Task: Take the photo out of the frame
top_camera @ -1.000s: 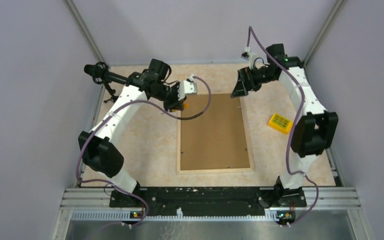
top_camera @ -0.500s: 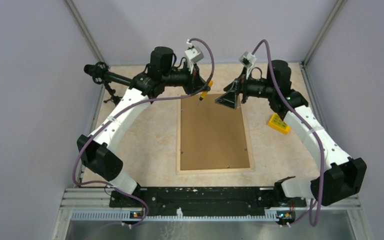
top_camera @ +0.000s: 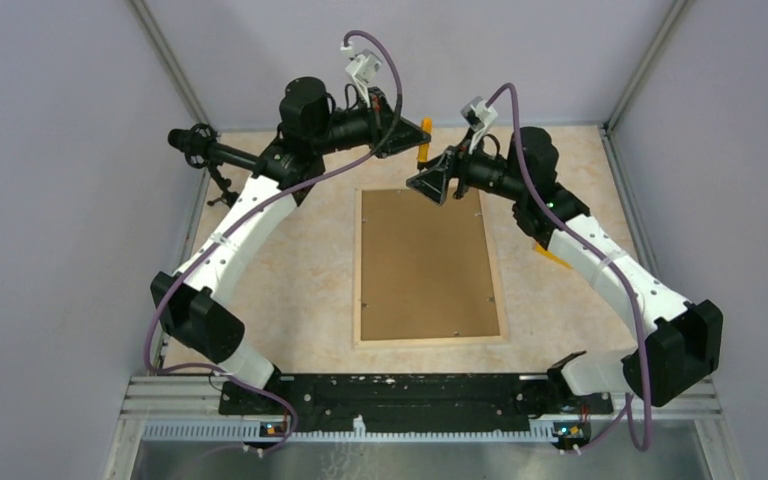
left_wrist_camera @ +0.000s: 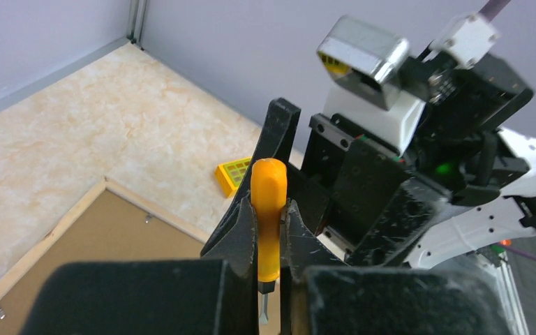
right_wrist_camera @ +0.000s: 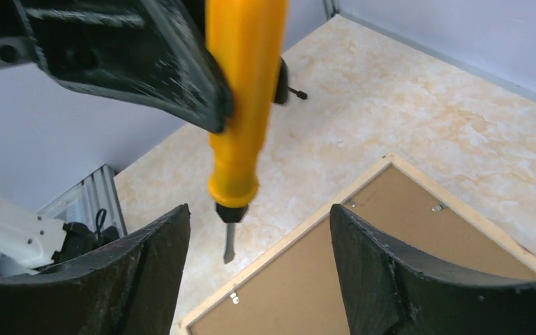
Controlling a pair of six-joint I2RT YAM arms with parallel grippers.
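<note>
From above, the frame (top_camera: 428, 265) lay flat in the middle of the worktop (top_camera: 300, 280), turned face down, so only its brown back and pale wood edges showed. Both arms reached over its far end. The left hand (top_camera: 412, 136) was raised above the far edge, gripping an orange-handled screwdriver (top_camera: 422, 154). The right hand (top_camera: 430, 184) hung just beside it, over the middle of the frame's far edge, its fingers apart. A sliver of the yellow block (top_camera: 552, 254) peeked out from under the right arm, to the right of the frame.

In the left wrist view, the left hand (left_wrist_camera: 269, 222) was clamped narrowly around the screwdriver (left_wrist_camera: 268, 202), handle up and metal tip down. The right hand (left_wrist_camera: 363, 202) loomed close behind it. The yellow block (left_wrist_camera: 233, 174) sat on the worktop (left_wrist_camera: 112, 112) beyond a corner of the frame (left_wrist_camera: 112, 237).

In the right wrist view, the right hand (right_wrist_camera: 255, 279) stood wide, holding nothing. The screwdriver (right_wrist_camera: 241, 105) hung tip down in the gap ahead of its fingers, held by the left hand (right_wrist_camera: 146, 56), above the worktop (right_wrist_camera: 391, 91) and near the frame's (right_wrist_camera: 363, 251) corner.
</note>
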